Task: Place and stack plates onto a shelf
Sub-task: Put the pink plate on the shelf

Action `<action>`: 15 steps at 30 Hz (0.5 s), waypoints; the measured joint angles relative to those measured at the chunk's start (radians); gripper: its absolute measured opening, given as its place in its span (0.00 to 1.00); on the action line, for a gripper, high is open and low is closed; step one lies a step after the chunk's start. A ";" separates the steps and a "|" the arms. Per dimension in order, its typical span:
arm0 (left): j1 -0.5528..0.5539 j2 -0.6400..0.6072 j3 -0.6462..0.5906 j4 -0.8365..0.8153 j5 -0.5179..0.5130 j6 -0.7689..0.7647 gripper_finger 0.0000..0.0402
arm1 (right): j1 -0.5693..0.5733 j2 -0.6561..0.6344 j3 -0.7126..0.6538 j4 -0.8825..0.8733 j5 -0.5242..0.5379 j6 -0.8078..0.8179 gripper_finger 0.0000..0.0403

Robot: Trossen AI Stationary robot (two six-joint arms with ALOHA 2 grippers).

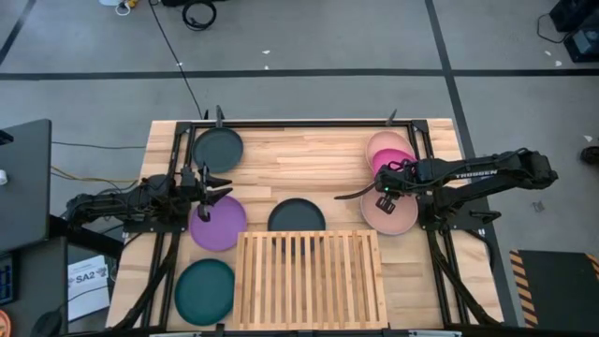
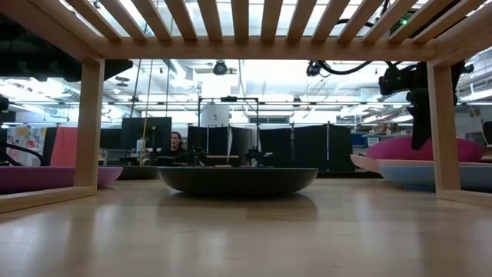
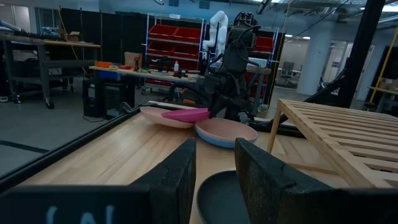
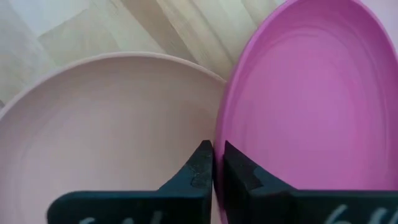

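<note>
The magenta plate (image 1: 390,160) is lying at the far right of the table, tilted, overlapping a pale pink plate (image 1: 387,143) behind it and another pale pink plate (image 1: 391,212) in front of it. The right gripper (image 4: 213,163) is pinching the near rim of the magenta plate, and its fingers are standing almost together, with only the thin rim between them. I judge this as the grasping step for this plate.

The next move is asking for a careful lift, so the plate is not dragging its neighbours, and then a carry to the shelf (image 1: 310,279), which is standing empty at the front middle.

The left gripper (image 1: 213,190) is waiting over the purple plate (image 1: 217,226), fingers partly open and holding nothing.
</note>
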 joint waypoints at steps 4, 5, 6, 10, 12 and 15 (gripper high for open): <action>0.000 0.000 0.000 0.000 0.000 0.000 0.29 | 0.000 0.000 0.000 0.000 0.000 -0.014 0.04; 0.000 0.000 0.000 0.000 0.000 0.000 0.29 | 0.000 0.000 0.000 0.000 0.000 -0.015 0.04; 0.000 0.000 0.000 0.000 0.000 0.000 0.29 | 0.000 0.000 0.000 0.000 0.000 -0.015 0.04; 0.000 0.000 0.000 0.000 0.000 0.000 0.29 | 0.000 0.000 0.000 0.000 0.001 -0.015 0.04; 0.000 0.000 0.000 0.000 0.000 0.000 0.29 | 0.000 0.000 0.003 -0.003 0.002 -0.016 0.04; 0.000 0.000 0.000 0.000 0.000 0.000 0.29 | 0.000 0.000 0.041 -0.030 0.009 -0.024 0.04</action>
